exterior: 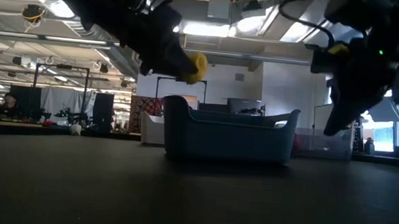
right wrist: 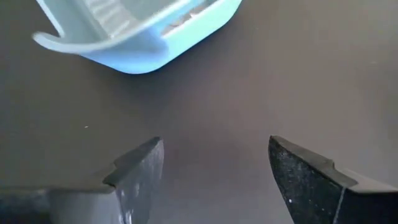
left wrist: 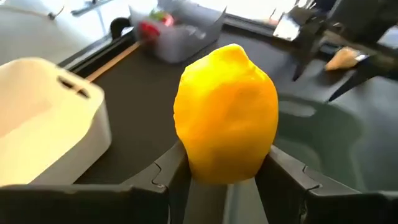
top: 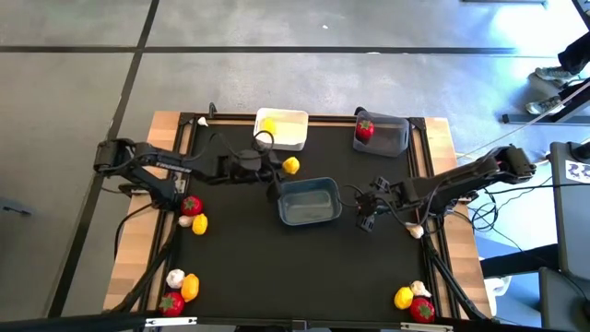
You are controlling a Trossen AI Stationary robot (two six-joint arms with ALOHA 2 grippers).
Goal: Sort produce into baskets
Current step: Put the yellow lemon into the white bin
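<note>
Starting at the counter's (top: pixel 240 277) left edge, we list a red piece (top: pixel 191 206), a whitish bulb (top: pixel 185 220) and a yellow piece (top: pixel 200 223) clustered together; nearer the front left corner sit a bulb (top: pixel 174 278), an orange piece (top: pixel 190 287) and a red piece (top: pixel 172 303). Next, our left gripper (top: pixel 280 169) is closed on a yellow lemon-like piece (left wrist: pixel 226 113), held in the air between the white basket (top: pixel 293 136) and the blue-grey basket (top: pixel 310 202). The white basket holds one yellow piece (top: pixel 268 124). The blue-grey basket stands mid-counter. The dark grey basket (top: pixel 391 136), at the far right, holds a red piece (top: pixel 365 129). Our right gripper (right wrist: pixel 214 168) hangs open and holds nothing, just right of the blue-grey basket. A bulb (top: pixel 417 231) lies near the right arm. At the front right corner: a yellow piece (top: pixel 403 297), a bulb (top: pixel 420 290) and a red piece (top: pixel 422 309).
</note>
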